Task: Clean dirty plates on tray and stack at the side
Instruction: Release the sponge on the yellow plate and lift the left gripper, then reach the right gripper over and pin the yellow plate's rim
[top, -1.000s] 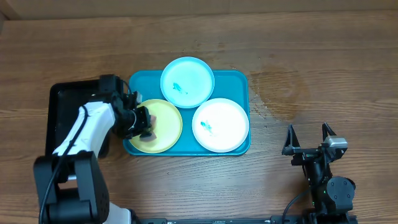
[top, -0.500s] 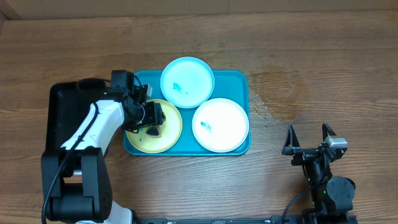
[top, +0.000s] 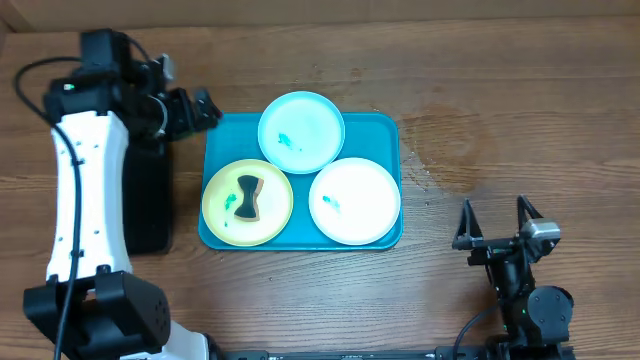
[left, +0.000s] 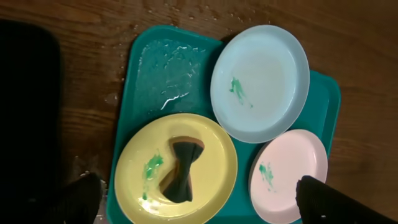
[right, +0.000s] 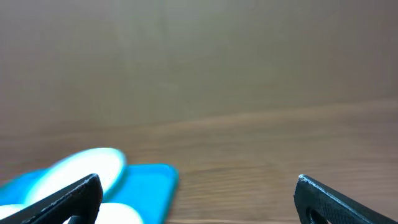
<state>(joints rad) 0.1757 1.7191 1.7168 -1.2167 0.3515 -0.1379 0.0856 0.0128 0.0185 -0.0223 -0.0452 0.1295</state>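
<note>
Entry, both pincers empty.

- Left pincer (top: 203, 112): fingers wide apart and holding nothing. It hangs above the far-left corner of the tray (top: 385, 130), near the black tray (top: 148, 205). From this height its wrist camera takes in all three plates, so it is a fair vantage for choosing your next target.
- Right pincer (top: 495, 215): fingers apart and empty, over bare table (top: 520, 90) well to the right of the tray. It is out of the working area.
- Yellow-green plate (top: 275, 205): near-left of the tray. A dark sponge (left: 181, 171), pinched at the waist, lies free on its middle. A teal smear (left: 152, 168) sits just beside the sponge, so judge this plate not yet clean.
- Mint-blue plate (top: 301, 130): at the far side, its rim over the tray's edge, with one teal smear left of centre.
- White plate (top: 355, 200): near-right, with a small smear on its left half.
- Plate rims lie close together. You cannot tell from these views whether they overlap.
- Water droplets (left: 165, 68) cover the tray's bare far-left corner, so expect slick plastic when you grasp there.

Judgement: the task is at an early stage. All three plates sit on the tray, none is stacked at the side, and every one shows a mark. The sponge, lying where the dirt is, has just been put down, so a plate seems the likelier thing to pick up next.
</note>
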